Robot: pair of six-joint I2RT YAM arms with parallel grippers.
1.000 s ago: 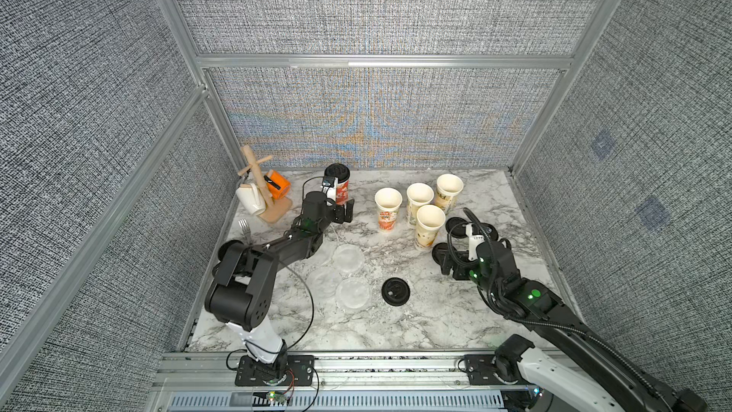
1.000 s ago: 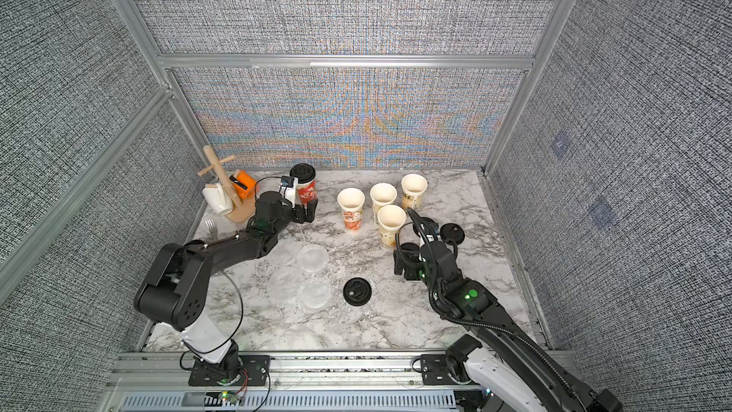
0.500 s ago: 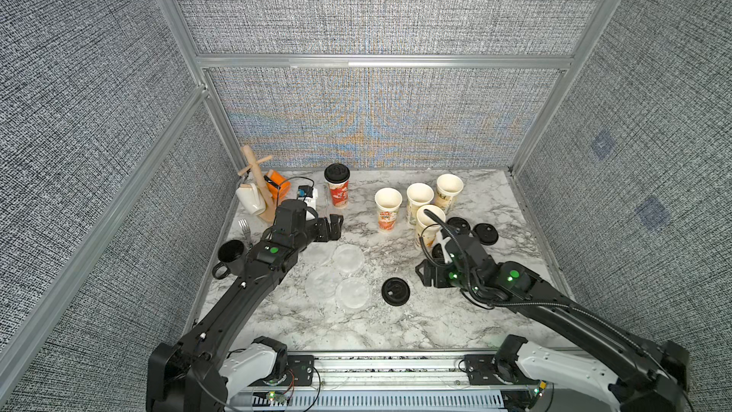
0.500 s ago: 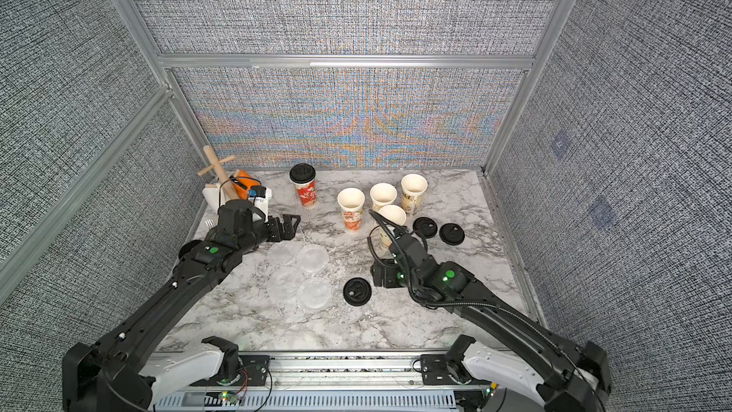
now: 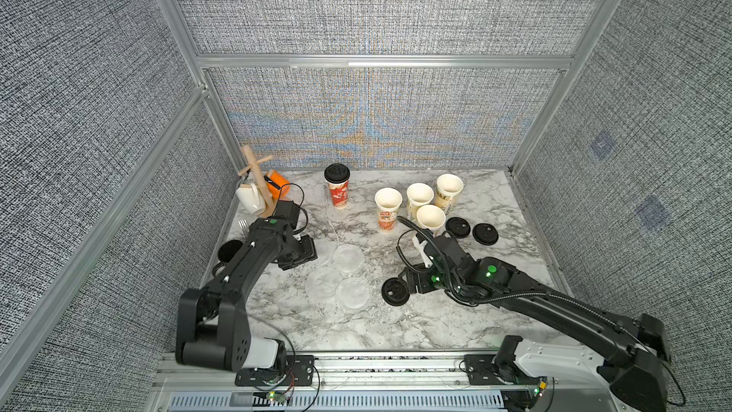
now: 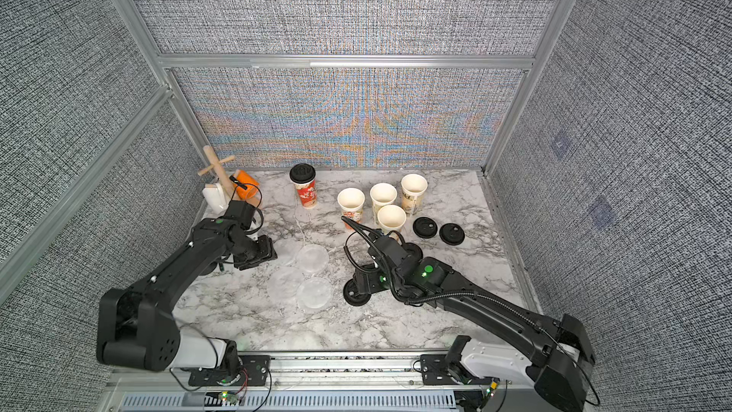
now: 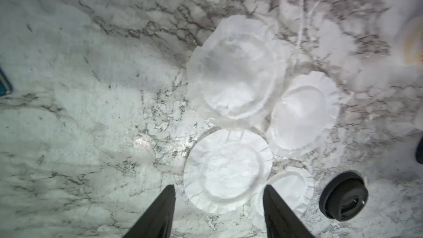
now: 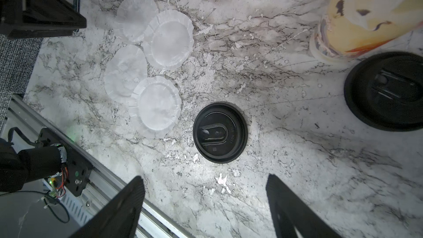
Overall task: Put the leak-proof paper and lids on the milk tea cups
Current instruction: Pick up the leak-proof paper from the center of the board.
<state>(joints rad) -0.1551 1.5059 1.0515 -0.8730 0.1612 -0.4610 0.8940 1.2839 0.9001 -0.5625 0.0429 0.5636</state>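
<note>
Several leak-proof paper discs lie flat in a cluster mid-table (image 5: 347, 258) (image 6: 313, 258) (image 8: 168, 36). Several open milk tea cups (image 5: 419, 196) (image 6: 383, 196) stand at the back right. A red cup (image 5: 337, 188) with a black lid stands to their left. My left gripper (image 7: 218, 186) hovers at the cluster's left edge (image 5: 303, 251), jaws apart. One disc (image 7: 226, 171) lies on the table below the gap, and nothing is held. My right gripper (image 8: 204, 176) is open over a black lid (image 8: 219, 132) (image 5: 395, 291).
Two more black lids (image 5: 458, 227) (image 5: 485, 233) lie right of the cups, and another (image 8: 386, 90) lies close to my right arm. A wooden mug stand (image 5: 257, 188) with orange (image 5: 277, 182) and white (image 5: 249, 200) mugs fills the back left corner. A black mug (image 5: 229, 251) sits by the left wall.
My left arm drew back from the lidded red cup to the paper discs, and its jaws narrowed. My right arm swung from the lids by the cups toward the lid nearer the front.
</note>
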